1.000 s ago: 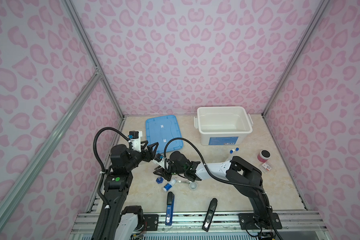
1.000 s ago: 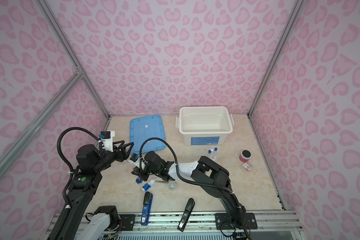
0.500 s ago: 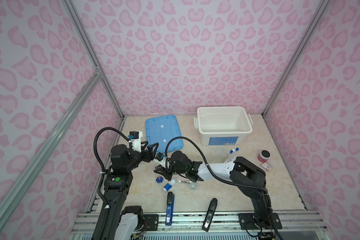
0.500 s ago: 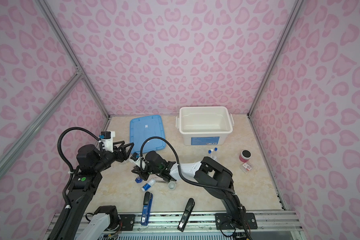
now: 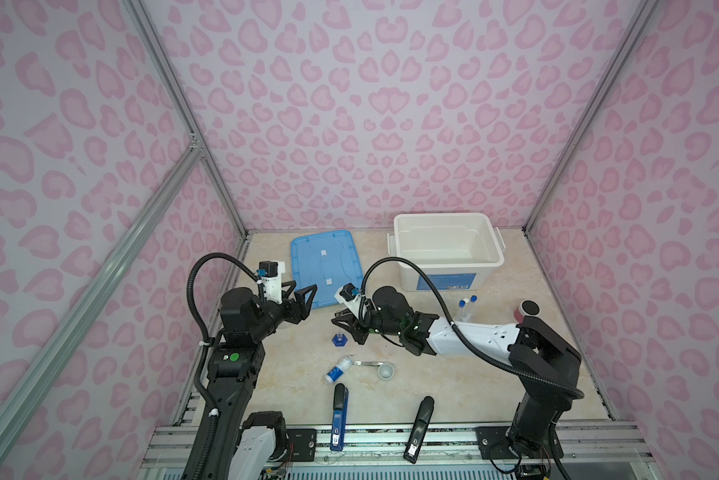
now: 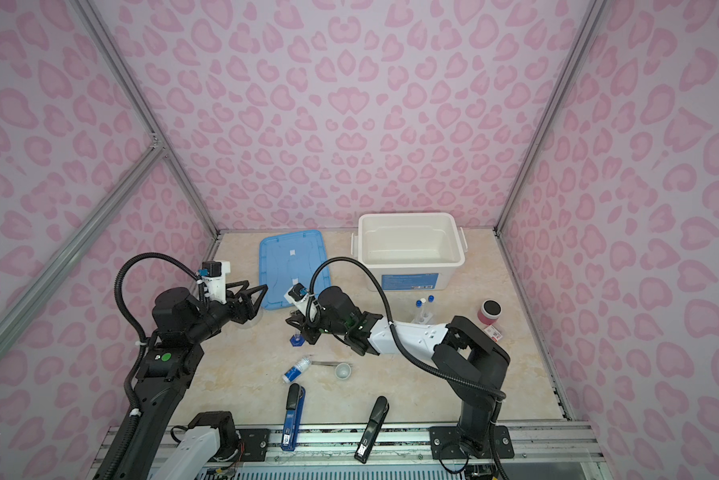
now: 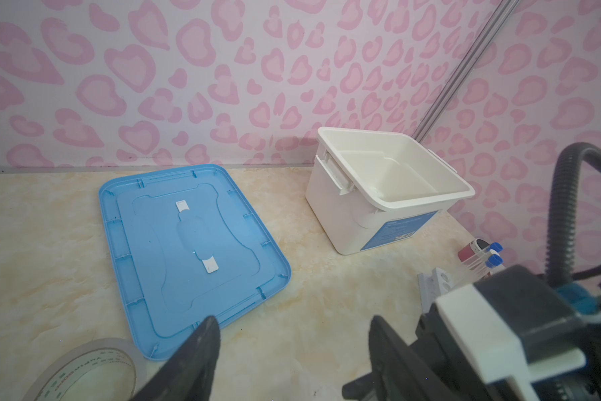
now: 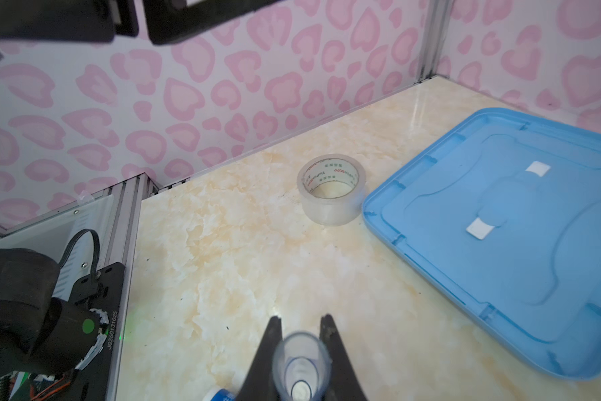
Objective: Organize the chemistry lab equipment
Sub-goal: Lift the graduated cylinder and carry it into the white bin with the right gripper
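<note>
While its jaws pinched the rim, right gripper (image 8: 301,323): closed narrowly on the blue-based clear plastic cylinder (image 8: 301,368), one finger against each side of the mouth.
Cylinder: upright at about 7 o'clock from the white plastic storage bin (image 5: 449,262) in both top views. Whether its blue foot cleared the marble-patterned tabletop (image 5: 495,374) could not be told.
Left gripper (image 7: 292,347): spread wide and empty, high above the clear tape roll (image 8: 330,208), beside the flat blue plastic lid (image 5: 324,266).
Risk: the hold sat high on a smooth round wall, so the cylinder could swing or slip out on the way to the bin. A low carry could also catch the foot on the white-and-blue bottle (image 5: 338,370) lying at 6 o'clock of it — or strike the bin's front wall.
Change: a second earlier the cylinder was closer to the bottle. It had since shifted with the gripper toward 1 o'clock — the bottle and the left gripper stayed put.
</note>
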Action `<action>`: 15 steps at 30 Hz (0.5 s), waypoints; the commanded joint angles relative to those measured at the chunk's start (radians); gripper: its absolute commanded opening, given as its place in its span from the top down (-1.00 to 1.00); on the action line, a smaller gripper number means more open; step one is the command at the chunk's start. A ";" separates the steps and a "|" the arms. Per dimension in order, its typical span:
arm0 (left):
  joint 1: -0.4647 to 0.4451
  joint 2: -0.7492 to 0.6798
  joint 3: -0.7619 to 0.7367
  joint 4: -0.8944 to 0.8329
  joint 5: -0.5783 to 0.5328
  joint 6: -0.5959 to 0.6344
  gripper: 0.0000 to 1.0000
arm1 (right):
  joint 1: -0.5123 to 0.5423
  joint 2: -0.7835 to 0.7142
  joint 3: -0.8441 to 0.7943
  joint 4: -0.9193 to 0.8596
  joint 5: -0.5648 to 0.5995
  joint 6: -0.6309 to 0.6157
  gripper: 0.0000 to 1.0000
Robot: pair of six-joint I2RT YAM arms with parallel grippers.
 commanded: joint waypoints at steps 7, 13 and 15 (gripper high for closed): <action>-0.033 0.026 0.069 0.041 0.007 -0.002 -0.39 | -0.108 -0.196 -0.011 -0.209 0.029 -0.032 0.70; -0.141 0.091 0.121 -0.020 -0.072 0.071 -0.38 | -0.179 -0.273 0.130 -0.438 0.091 -0.102 0.71; -0.176 0.098 0.128 -0.017 -0.103 0.077 -0.38 | -0.208 -0.287 0.176 -0.496 0.118 -0.124 0.71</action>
